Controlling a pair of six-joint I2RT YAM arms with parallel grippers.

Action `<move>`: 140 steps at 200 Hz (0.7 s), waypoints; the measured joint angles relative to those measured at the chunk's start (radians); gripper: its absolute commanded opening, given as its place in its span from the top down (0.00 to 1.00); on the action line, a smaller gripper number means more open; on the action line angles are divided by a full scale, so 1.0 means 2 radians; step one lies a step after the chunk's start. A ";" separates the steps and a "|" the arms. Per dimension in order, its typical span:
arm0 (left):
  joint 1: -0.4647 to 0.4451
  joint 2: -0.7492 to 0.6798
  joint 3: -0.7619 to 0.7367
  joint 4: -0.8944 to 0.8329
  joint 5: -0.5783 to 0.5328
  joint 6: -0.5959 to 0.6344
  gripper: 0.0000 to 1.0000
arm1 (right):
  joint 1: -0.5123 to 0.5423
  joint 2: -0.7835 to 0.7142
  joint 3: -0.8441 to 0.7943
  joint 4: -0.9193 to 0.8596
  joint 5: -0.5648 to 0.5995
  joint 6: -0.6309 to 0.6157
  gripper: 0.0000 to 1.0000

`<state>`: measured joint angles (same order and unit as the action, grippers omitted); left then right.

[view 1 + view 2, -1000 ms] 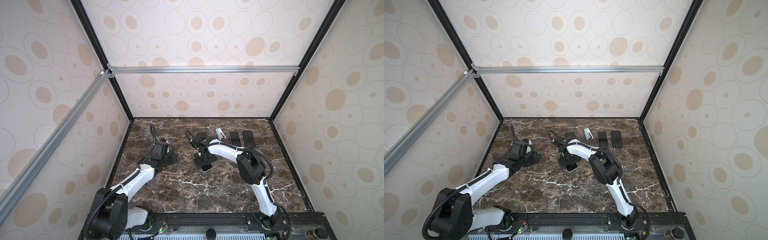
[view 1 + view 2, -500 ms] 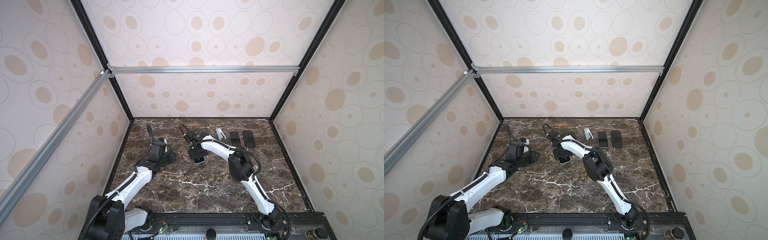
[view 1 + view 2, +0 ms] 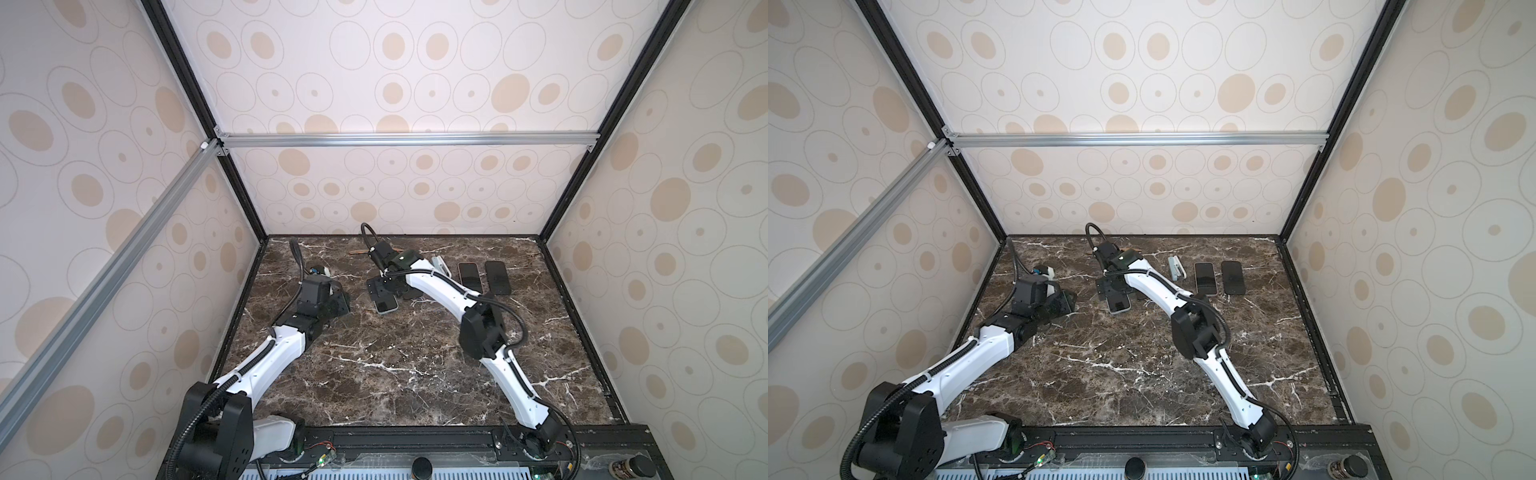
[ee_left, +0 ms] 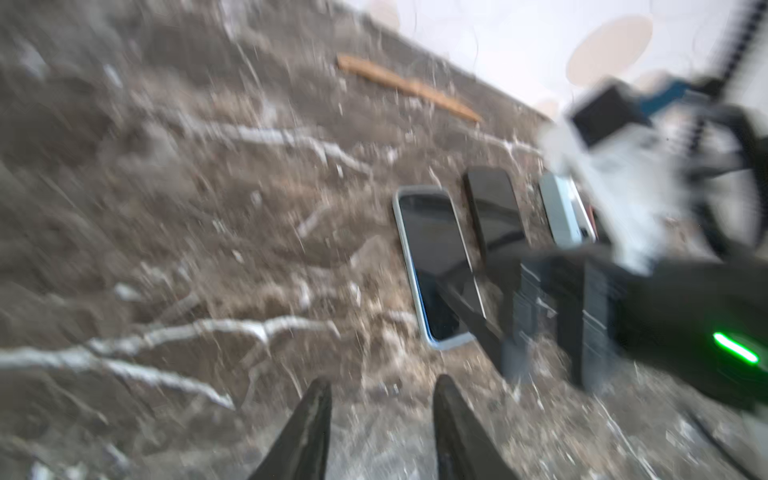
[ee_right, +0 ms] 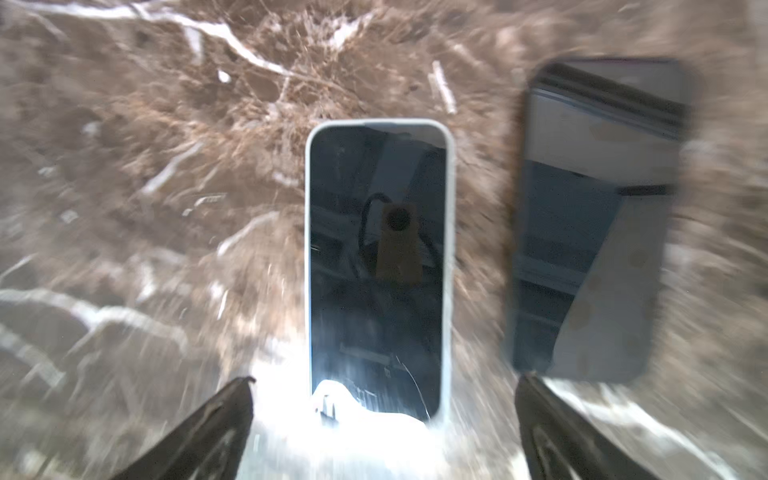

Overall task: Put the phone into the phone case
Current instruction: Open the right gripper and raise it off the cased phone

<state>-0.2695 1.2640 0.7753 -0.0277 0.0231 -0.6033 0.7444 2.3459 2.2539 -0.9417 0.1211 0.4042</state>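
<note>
Hovering wide open, right jaws are straddling the phone (image 5: 376, 249), apparently seated in its pale phone case (image 5: 448, 249); left jaws part-open, empty; next, drawing both arms back

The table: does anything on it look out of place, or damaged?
A wooden stick lies alone by the back wall, unrelated to the task. On the pale-rimmed phone, a thin curved line crosses the screen near one end; crack or reflection, the blur hides which.
</note>
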 measured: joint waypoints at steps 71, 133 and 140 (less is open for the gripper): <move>0.020 0.025 -0.122 0.303 -0.277 0.147 0.28 | -0.198 -0.447 -0.560 0.337 0.154 -0.117 0.00; 0.120 0.115 -0.222 0.493 -0.197 0.242 0.25 | -0.277 -0.402 -0.822 0.574 0.116 -0.223 0.00; 0.127 0.126 -0.230 0.509 -0.173 0.248 0.25 | -0.280 -0.402 -0.827 0.608 0.094 -0.231 0.01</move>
<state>-0.0151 1.5162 0.3157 0.9901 -0.3225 -0.1074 0.1852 1.5417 0.6006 0.2741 0.3099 -0.0570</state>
